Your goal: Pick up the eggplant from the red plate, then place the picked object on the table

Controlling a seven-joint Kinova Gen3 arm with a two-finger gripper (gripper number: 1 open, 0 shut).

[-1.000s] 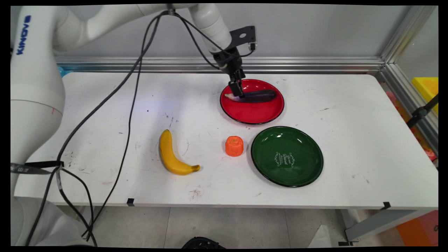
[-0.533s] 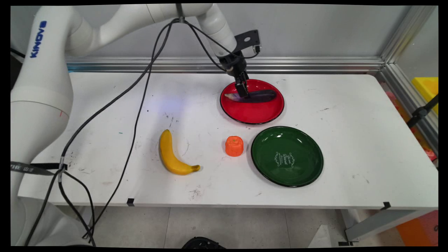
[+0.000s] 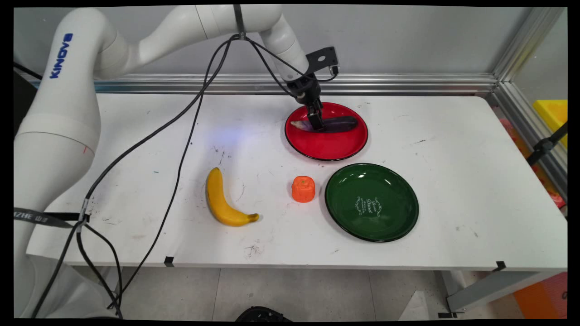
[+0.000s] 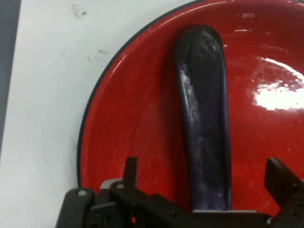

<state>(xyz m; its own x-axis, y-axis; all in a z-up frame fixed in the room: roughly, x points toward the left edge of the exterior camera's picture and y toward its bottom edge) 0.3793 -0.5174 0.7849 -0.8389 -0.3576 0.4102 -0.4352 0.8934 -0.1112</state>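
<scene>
The end effector (image 3: 317,123) has slid a little along the eggplant (image 3: 337,124) over the last second, from near its pale stem end toward the middle of the dark body, and it now sits low over it, in the far half of the red plate (image 3: 326,147). The eggplant itself has not shifted: it lies flat across the plate, pale end toward the tabletop's left side, as before. In the hand view the two fingers (image 4: 129,171) stand spread to either side of the eggplant (image 4: 203,118) with red plate (image 4: 133,118) showing between them and it, so they straddle it without pinching it. The plate lies toward the tabletop's far edge, right of its middle. Nearer the front edge, the green plate (image 3: 371,226), the small orange fruit (image 3: 303,189) just left of it and the banana (image 3: 220,199) further left all lie where they were.
</scene>
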